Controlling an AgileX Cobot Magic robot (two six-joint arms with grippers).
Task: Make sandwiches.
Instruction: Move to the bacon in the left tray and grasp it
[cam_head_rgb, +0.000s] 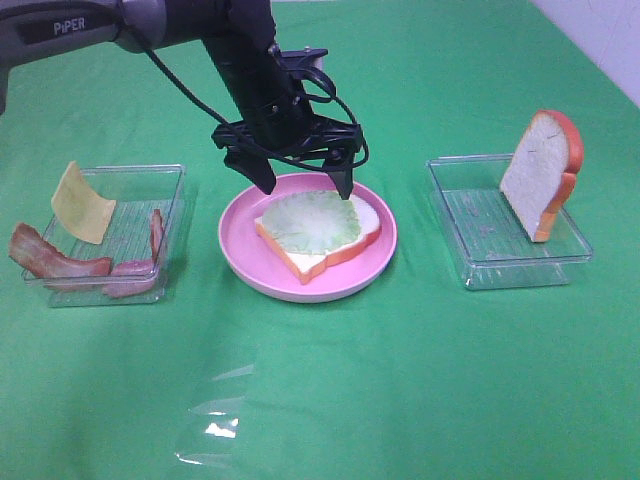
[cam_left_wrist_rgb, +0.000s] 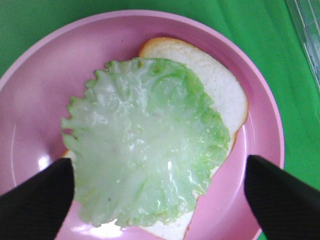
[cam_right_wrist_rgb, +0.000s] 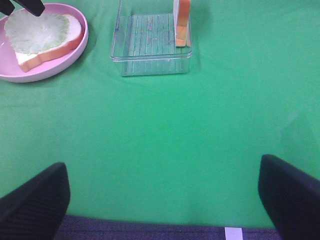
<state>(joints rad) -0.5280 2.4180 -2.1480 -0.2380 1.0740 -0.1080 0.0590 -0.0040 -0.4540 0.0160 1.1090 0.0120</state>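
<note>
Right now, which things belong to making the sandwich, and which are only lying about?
For the job: plated bread slice, lettuce, cheese, bacon strips, upright bread slice, pink plate.
Lying about: left tray, right tray, clear plastic scrap.

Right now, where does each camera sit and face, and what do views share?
Exterior high: mounted high, looking down at the green table; left arm and open left gripper over the pink plate.
Left wrist: on that arm, facing straight down at the lettuce on a bread slice; both fingertips show.
Right wrist: raised, facing down and across the table toward the clear tray; right gripper fingertips show.
Shared: all three show the plate with lettuce.
</note>
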